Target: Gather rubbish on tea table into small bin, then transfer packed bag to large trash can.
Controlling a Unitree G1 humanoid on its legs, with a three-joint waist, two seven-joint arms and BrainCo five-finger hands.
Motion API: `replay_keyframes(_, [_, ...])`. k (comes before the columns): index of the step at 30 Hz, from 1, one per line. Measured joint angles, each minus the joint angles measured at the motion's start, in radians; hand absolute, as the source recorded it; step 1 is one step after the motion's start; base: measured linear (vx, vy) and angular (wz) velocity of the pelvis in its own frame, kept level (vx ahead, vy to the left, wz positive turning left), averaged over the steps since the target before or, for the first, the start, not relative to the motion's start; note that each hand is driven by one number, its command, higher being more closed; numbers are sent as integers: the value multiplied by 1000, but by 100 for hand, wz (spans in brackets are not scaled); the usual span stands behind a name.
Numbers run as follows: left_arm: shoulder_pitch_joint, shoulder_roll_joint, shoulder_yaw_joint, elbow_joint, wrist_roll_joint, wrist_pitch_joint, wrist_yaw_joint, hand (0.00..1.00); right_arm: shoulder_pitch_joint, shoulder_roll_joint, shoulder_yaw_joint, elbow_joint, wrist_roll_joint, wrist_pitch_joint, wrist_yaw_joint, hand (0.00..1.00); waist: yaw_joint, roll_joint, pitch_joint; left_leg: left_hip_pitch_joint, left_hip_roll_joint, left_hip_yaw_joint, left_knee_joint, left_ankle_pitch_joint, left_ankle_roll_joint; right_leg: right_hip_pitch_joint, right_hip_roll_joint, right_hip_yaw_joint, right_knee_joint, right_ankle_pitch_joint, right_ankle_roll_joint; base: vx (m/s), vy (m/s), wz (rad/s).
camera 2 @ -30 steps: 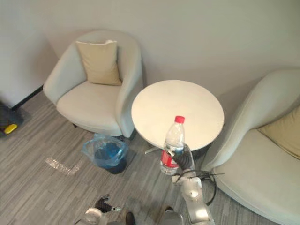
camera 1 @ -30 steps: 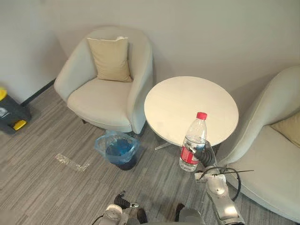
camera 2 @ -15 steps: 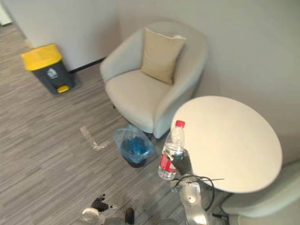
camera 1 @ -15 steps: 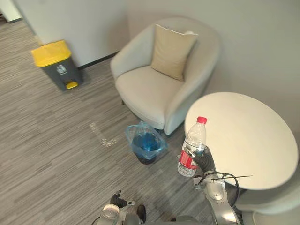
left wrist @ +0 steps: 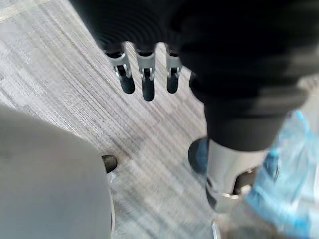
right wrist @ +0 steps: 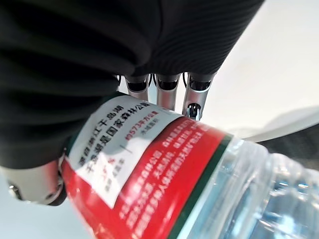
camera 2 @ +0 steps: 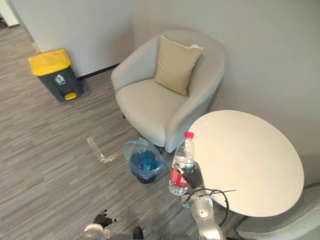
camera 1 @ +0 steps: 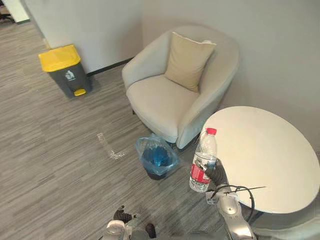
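Nearest me, my left hand (camera 1: 120, 216) hangs low over the floor, fingers straight and relaxed, holding nothing. To its right, my right hand (camera 1: 216, 173) is curled round the clear plastic water bottle with red cap and red label (camera 1: 202, 162), held upright just off the near-left edge of the round white tea table (camera 1: 270, 155). The small bin lined with a blue bag (camera 1: 156, 158) stands left of the bottle and slightly farther, so I judge the carry runs leftward. Far left stands the grey large trash can with yellow lid (camera 1: 64, 70).
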Motion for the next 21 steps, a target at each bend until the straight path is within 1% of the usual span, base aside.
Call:
replay_keyframes(1, [0, 7, 0, 5, 0, 1, 0, 0, 5, 2, 7, 5, -2, 1, 2, 100, 0, -6, 0, 3, -7, 0, 1, 0, 0, -17, -10, 4, 23, -31, -2, 0, 0, 0])
replay_keyframes(2, [-3, 11, 1, 15, 0, 1, 0, 0, 4, 0, 19, 17, -5, 1, 5, 100, -2, -12, -4, 10, -9, -2, 3, -1, 2, -34, -17, 13, 9, -76, 8, -10, -12, 12])
replay_keyframes(3, [-4, 11, 3, 18, 0, 1, 0, 0, -1, 0, 21, 32, -6, 1, 9, 100, -6, -11, -3, 11, -5, -9, 8, -3, 3, -38, -15, 26, -63, -93, 14, -12, -17, 16])
replay_keyframes(4, [-4, 10, 6, 18, 0, 1, -1, 0, -2, 0, 21, 36, -5, 1, 11, 100, -7, -10, -3, 11, -4, -12, 8, -4, 3, -38, -14, 29, -110, -93, 14, -10, -33, 16])
replay_keyframes(5, [-4, 6, 25, 18, 0, 1, -1, 0, -10, 0, 24, 50, -5, 1, 14, 100, -6, -9, -2, 8, 2, -15, 9, -7, -2, -41, -11, 35, -218, -86, 17, -5, -92, 8])
replay_keyframes(6, [-4, 5, 45, 19, 0, 1, -1, 0, -25, 1, 30, 70, -4, 1, 16, 100, -4, -9, -2, -7, 13, -19, 25, -17, -16, -44, -1, 48, -357, -38, 22, 1, -111, 4])
replay_keyframes(7, [-4, 6, 49, 19, 0, 1, -1, 0, -28, 0, 34, 74, -4, 2, 17, 100, -4, -11, -2, -11, 14, -22, 29, -22, -24, -41, 2, 59, -421, -6, 23, 7, -113, 10])
replay_keyframes(8, [-4, 13, 51, 19, 1, 2, -2, 0, -28, 1, 39, 74, -3, 2, 18, 100, -4, -26, -4, -24, 7, -33, 48, -33, -40, -29, 3, 90, -509, 71, 25, 62, -153, 28])
replay_keyframes(9, [-6, 12, 63, 21, 3, 2, -2, 0, -27, -8, 37, 76, -1, 5, 19, 100, -8, -29, -1, -21, 10, -59, 60, -48, -57, -11, 7, 89, -517, 130, 8, 73, -165, 31])
replay_keyframes(10, [-4, 5, 69, 23, 5, 2, -2, 0, -26, -10, 37, 76, 0, 6, 19, 100, -7, -18, -4, -22, 17, -66, 57, -49, -59, -6, 12, 79, -522, 124, 7, 127, -203, 34])
replay_keyframes(11, [-5, -11, 78, 33, 14, 3, -2, 0, -26, -24, 37, 75, 2, 6, 20, 100, -7, -4, -9, -23, 36, -82, 56, -55, -76, 3, 26, 62, -543, 122, 3, 137, -162, 27])
replay_keyframes(12, [-6, -22, 81, 32, 21, 4, -2, 0, -26, -36, 36, 75, 3, 6, 21, 100, -6, 18, -15, -33, 55, -92, 62, -62, -88, 19, 39, 39, -562, 120, -1, 139, -158, 36])
replay_keyframes(14, [-6, -29, 80, 31, 30, 6, -4, 0, -20, -38, 26, 72, 6, 7, 22, 100, -9, 24, -17, -71, 81, -114, 124, -89, -105, 43, 53, -2, -592, 113, -10, 129, -145, 60])
replay_keyframes(15, [-6, -31, 80, 15, 33, 6, -3, 0, -5, -36, 20, 57, 8, 7, 21, 100, -6, 27, -15, -112, 106, -120, 226, -108, -114, 79, 64, -37, -621, 108, -19, 128, -125, 73])
replay_keyframes(16, [-8, -30, 81, 8, 34, 6, -3, 0, 0, -36, 21, 51, 7, 7, 21, 100, -4, 25, -14, -132, 112, -114, 282, -111, -119, 89, 66, -43, -626, 104, -25, 128, -109, 65])
replay_keyframes(17, [-11, -29, 81, -13, 33, 5, -2, 0, 14, -36, 20, 20, 7, 11, 20, 100, 9, 17, -9, -186, 129, -80, 397, -117, -126, 109, 68, -63, -626, 101, -33, 97, -86, 37])
replay_keyframes(19, [-11, -28, 81, -24, 27, 6, 0, 0, 9, -36, 23, 5, 7, 11, 15, 100, 15, 13, -8, -194, 148, -38, 441, -130, -130, 138, 70, -83, -627, 107, -51, 176, -47, 25])
replay_keyframes(20, [-8, -31, 80, -22, 18, 7, 1, 0, -3, -36, 20, -3, 8, 11, 12, 100, 16, 18, -10, -185, 157, -21, 413, -156, -114, 146, 72, -86, -634, 107, -54, 202, 35, 13])
replay_keyframes(21, [-10, -32, 81, -22, 7, 7, 2, 0, -17, -32, 15, -3, 8, 12, 12, 100, 17, 21, -10, -181, 151, -22, 376, -163, -99, 146, 65, -81, -638, 107, -54, 159, 103, 6])
